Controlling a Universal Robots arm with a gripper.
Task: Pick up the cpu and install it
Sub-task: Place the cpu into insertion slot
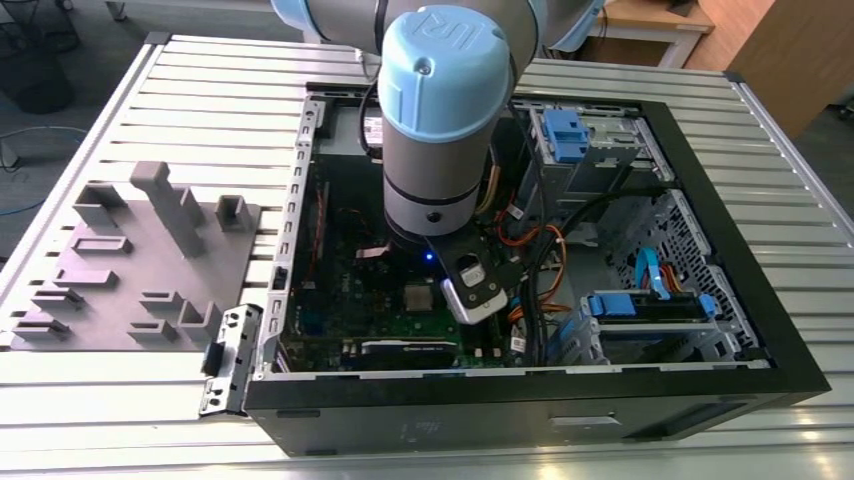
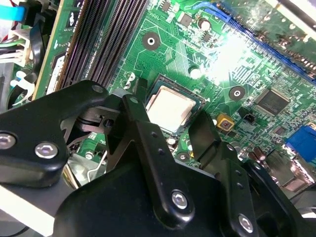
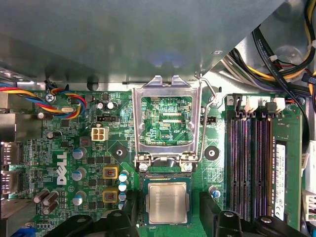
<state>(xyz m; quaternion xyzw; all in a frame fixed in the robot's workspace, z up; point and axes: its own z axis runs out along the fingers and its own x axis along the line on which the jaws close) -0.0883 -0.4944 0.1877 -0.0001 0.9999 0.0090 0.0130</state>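
Low over the green circuit board (image 3: 64, 148), my black gripper (image 2: 170, 111), jaws apart, straddles the small silver-grey square cpu (image 3: 168, 202), which I judge should lie flat, never forced.

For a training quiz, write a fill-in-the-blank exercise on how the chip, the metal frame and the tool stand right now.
1. The chip lies flat in its socket on the ____ circuit board.
2. The shiny metal frame beside the socket is swung ____, not shut over the chip.
3. The chip lies ____ the two black fingers of the tool.

Missing words: green; open; between.
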